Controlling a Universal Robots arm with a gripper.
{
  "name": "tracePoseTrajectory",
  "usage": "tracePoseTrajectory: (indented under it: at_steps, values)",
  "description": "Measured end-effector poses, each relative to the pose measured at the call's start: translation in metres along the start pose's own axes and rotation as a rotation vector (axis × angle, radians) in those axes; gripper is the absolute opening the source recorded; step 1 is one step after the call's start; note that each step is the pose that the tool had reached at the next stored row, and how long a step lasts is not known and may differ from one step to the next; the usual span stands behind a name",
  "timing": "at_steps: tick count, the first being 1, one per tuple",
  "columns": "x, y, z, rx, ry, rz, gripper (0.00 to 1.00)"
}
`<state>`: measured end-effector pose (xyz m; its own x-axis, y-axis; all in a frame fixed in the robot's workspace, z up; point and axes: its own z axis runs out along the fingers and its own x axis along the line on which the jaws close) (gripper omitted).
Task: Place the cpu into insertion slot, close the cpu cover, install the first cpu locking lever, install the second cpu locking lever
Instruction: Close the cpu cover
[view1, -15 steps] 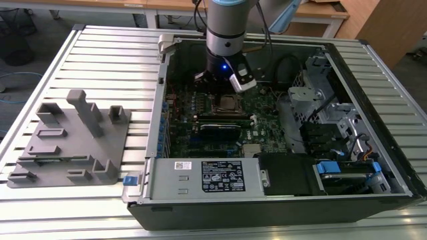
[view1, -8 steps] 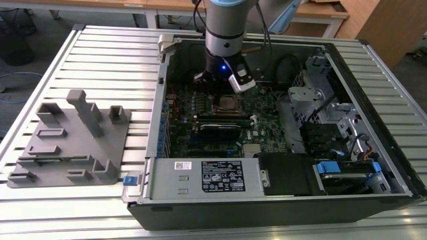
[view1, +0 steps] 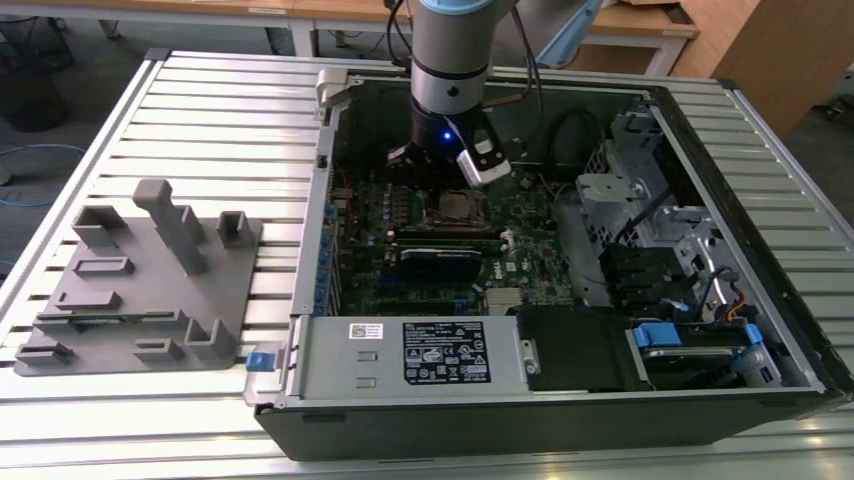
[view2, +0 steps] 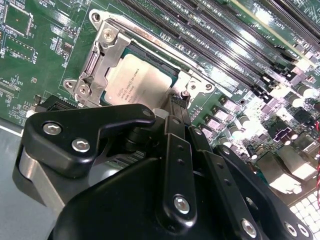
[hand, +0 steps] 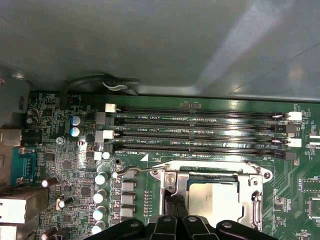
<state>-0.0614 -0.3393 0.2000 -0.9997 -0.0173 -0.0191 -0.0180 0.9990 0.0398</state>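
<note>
1. Reaching down into the open computer case (view1: 747, 215) on the slatted table (view1: 200, 110), the arm is holding its gripper (view1: 434, 186) just over the cpu (view1: 454, 208), a pale square on the green board. A memory module is standing upright in a slot near the socket. A grey fixture (view1: 134, 290) is sitting well apart, on the table at the exterior view's left.
2. Looking through the second wrist view, I am seeing the cpu (view2: 137, 80) sitting in the insertion slot (view2: 152, 54), with the cpu cover (view2: 102, 55) lying flat around it. The claw's black fingers (view2: 175, 150) are pressing together with nothing between them, and their tips are hanging at the cover's edge. I cannot quite tell whether they are touching it.
3. Turning to the first wrist view, I am watching a locking lever (hand: 135, 171) running along the cover (hand: 250, 195) on the side nearest the memory slots (hand: 200, 130), its hooked end sticking out beyond the frame. The cpu (hand: 212, 197) is showing through the cover's cut-out, just beside the closed fingertips.
</note>
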Motion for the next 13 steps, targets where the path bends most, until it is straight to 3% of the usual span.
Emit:
tracePoseTrajectory:
  at_steps: [13]
  values:
    - [0.0001, -0.0001, 0.0022, 0.0003, 0.0002, 0.0, 0.11]
